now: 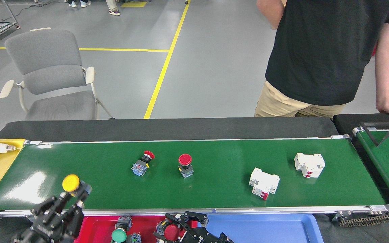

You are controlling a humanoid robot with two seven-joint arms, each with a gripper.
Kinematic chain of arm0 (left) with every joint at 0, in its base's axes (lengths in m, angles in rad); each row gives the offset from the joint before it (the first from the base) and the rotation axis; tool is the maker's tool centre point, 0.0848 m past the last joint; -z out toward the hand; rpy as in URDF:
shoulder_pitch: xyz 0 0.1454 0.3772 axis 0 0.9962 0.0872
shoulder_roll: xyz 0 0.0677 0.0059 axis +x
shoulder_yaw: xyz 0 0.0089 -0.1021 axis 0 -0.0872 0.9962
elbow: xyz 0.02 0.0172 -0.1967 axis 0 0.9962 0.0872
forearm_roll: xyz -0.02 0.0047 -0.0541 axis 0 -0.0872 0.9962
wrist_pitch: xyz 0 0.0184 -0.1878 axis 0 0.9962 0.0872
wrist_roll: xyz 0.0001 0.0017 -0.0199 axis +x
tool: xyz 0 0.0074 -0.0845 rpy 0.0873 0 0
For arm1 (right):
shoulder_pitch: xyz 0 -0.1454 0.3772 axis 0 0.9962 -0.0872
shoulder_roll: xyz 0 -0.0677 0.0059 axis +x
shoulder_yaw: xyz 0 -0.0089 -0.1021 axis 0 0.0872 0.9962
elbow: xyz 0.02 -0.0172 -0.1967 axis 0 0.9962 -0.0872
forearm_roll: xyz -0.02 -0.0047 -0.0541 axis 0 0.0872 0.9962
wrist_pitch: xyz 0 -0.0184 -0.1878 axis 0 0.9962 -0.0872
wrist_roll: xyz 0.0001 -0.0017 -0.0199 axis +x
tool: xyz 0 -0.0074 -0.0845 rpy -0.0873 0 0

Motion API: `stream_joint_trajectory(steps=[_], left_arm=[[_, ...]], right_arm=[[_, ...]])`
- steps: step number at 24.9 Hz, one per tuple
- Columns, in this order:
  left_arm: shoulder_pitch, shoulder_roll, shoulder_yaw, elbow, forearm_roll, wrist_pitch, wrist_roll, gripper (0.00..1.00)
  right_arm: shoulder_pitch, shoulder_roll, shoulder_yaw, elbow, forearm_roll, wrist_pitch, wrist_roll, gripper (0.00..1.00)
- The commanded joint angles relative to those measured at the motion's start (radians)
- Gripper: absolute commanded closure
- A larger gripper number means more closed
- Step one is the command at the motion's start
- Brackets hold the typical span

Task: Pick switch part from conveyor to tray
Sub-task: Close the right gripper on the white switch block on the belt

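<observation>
Right claw (177, 226), bottom centre, is releasing a red-capped switch part (171, 232) over the red tray (95, 227). Left claw (67, 202), lower left, is gripping a yellow-capped switch (71, 183) at the conveyor (214, 189) edge. Two red switches (185, 164) are lying mid-belt.

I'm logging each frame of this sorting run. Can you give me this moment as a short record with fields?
left tool: shut on yellow push-button switch, above the near rail
right tool: opening to release red push-button switch, over the red tray
conveyor: two red mushroom switches and two white circuit breakers lying on it
red tray contents: green push-button switch, others partly hidden
blue tray: nothing visible inside
person: stands behind the conveyor
</observation>
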Motion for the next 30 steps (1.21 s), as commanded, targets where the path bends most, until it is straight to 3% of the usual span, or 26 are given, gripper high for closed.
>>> stream_joint_trajectory(steps=[1, 2, 5, 7, 9, 10, 12, 14, 16, 21, 27, 30], left_arm=[[0.018, -0.019, -0.010, -0.049, -0.001, -0.014, -0.021, 0.11], [0.031, -0.044, -0.011, -0.072, -0.003, -0.014, -0.023, 0.01], [0.057, -0.096, -0.002, -0.086, -0.003, -0.014, -0.026, 0.00], [0.057, -0.107, 0.013, -0.094, -0.001, -0.014, -0.026, 0.00], [0.057, -0.119, 0.038, -0.097, -0.001, -0.014, -0.026, 0.00], [0.056, -0.128, 0.045, -0.098, -0.001, 0.032, -0.026, 0.00], [0.048, -0.136, 0.067, -0.102, -0.001, 0.268, -0.024, 0.00], [0.041, -0.128, 0.071, -0.100, -0.006, 0.431, -0.026, 0.00], [0.041, -0.119, 0.105, -0.094, -0.020, 0.478, -0.024, 0.00], [0.039, -0.107, 0.170, -0.066, -0.020, 0.408, -0.024, 0.00], [0.034, -0.099, 0.160, -0.060, -0.020, 0.396, -0.024, 0.00], [-0.036, -0.049, 0.159, -0.006, -0.015, 0.339, -0.026, 0.00]], right_arm=[[0.006, -0.002, -0.028, -0.057, -0.011, 0.008, -0.017, 0.00], [0.046, -0.015, -0.099, -0.095, -0.023, 0.025, -0.024, 0.00], [0.240, 0.012, -0.325, -0.172, -0.050, 0.124, -0.059, 0.01], [0.316, 0.058, -0.465, -0.172, -0.055, 0.203, -0.168, 0.01], [0.374, 0.067, -0.596, -0.169, -0.057, 0.296, -0.268, 0.01], [0.391, 0.063, -0.629, -0.164, -0.057, 0.329, -0.280, 0.01], [0.392, 0.066, -0.648, -0.146, -0.057, 0.375, -0.275, 0.01], [0.374, 0.063, -0.645, -0.127, -0.055, 0.416, -0.274, 0.00], [0.313, 0.061, -0.635, -0.104, -0.041, 0.451, -0.257, 0.00], [0.125, 0.061, -0.551, 0.043, 0.019, 0.511, -0.169, 0.01], [-0.039, 0.066, -0.467, 0.230, 0.019, 0.605, -0.151, 0.00], [-0.099, 0.074, -0.450, 0.299, 0.014, 0.606, -0.139, 0.00]])
